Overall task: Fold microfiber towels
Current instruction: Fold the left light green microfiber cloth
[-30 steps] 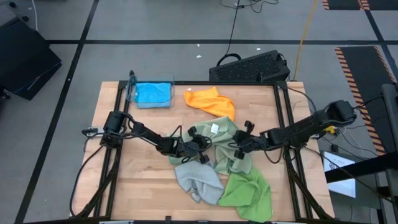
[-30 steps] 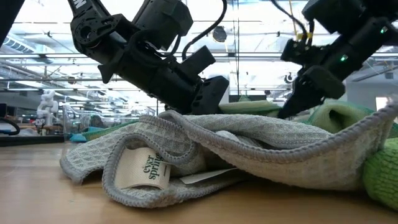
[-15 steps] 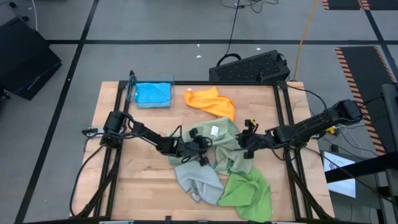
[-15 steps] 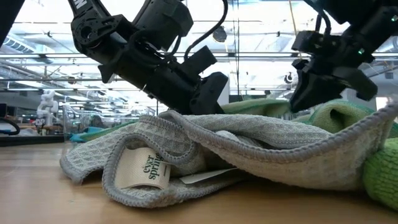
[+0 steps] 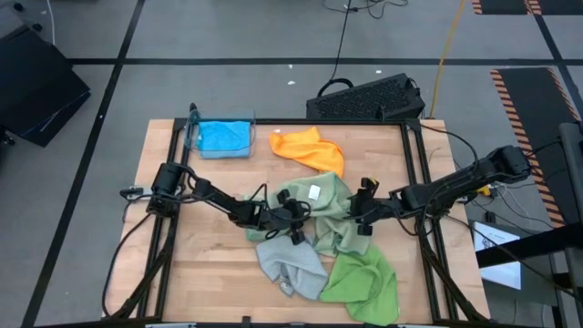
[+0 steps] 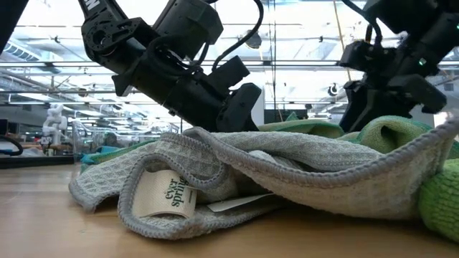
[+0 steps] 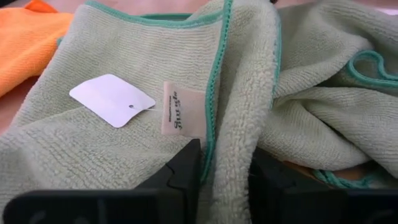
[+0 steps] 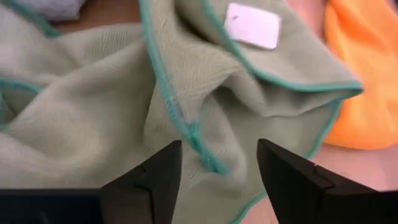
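From above, the wooden table point(image 5: 182, 273) carries the whole spread: a heap of towels sits at its centre, the pale sage green towels point(image 5: 330, 202) crumpled together in the middle, the light grey towel point(image 5: 287, 262) at 7 o'clock of them, the bright green towel point(image 5: 366, 281) at 5 o'clock. The orange towel point(image 5: 310, 148) lies at 12 o'clock, and the bright blue towel point(image 5: 224, 137) sits in a clear tray point(image 5: 193, 141) toward 10 o'clock.

The left gripper point(image 5: 293, 217) lies low at the sage heap's 9 o'clock edge; the right gripper point(image 5: 362, 208) is at its 3 o'clock edge.

Only the left wrist view shows that arm's fingers point(image 7: 183, 177) part-open with a teal-edged sage fold standing between them, beside a sewn label point(image 7: 182, 116) and a white paper tag point(image 7: 112, 99). The right wrist view shows its fingers point(image 8: 160, 171) spread apart above sage cloth, gripping nothing.

The low view alone reveals the grey towel's woven label point(image 6: 168, 195) up close.

A dark keyboard-like object point(image 5: 366, 98) rests on the grey floor past the table's 12 o'clock edge; the low view shows a bright hall with ceiling beams behind.
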You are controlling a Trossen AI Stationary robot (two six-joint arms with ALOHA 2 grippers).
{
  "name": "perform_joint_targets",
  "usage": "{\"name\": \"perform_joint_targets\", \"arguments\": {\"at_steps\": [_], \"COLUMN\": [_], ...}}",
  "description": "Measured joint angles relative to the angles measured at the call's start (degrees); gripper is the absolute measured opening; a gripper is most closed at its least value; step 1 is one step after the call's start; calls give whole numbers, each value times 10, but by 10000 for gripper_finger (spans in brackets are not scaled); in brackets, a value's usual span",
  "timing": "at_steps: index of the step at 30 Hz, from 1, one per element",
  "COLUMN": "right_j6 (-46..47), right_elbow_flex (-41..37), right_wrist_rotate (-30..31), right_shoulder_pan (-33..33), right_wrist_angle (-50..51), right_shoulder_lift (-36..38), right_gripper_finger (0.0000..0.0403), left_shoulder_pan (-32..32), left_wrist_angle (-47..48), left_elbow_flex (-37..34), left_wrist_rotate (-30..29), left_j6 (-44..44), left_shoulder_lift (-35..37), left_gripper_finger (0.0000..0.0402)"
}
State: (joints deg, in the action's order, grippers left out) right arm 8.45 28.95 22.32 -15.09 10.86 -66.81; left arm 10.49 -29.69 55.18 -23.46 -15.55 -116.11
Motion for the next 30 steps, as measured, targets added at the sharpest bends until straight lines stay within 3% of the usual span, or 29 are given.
{"name": "perform_joint_targets", "arguments": {"at_steps": [3,7,15,20,24,30], "right_j6": [-11,-14,-88,-204,-294,-292], "right_elbow_flex": [-29,-58,-65,-48,-44,-44], "right_wrist_rotate": [-34,-22,-1,108,106,106], "right_shoulder_pan": [3,7,35,34,33,14], "right_wrist_angle": [-75,-148,-150,-157,-184,-180], "right_shoulder_lift": [0,0,0,1,1,1], "right_gripper_finger": [194,162,11,16,8,17], "left_shoulder_pan": [-1,-1,1,9,8,9], "left_wrist_angle": [0,0,-5,-4,-4,-12], "left_elbow_flex": [0,0,2,7,7,7], "left_wrist_rotate": [0,0,14,13,9,23], "left_j6": [0,0,25,32,4,-8], "left_shoulder_lift": [0,0,0,0,0,4], "left_gripper_finger": [108,108,108,108,108,109]}}
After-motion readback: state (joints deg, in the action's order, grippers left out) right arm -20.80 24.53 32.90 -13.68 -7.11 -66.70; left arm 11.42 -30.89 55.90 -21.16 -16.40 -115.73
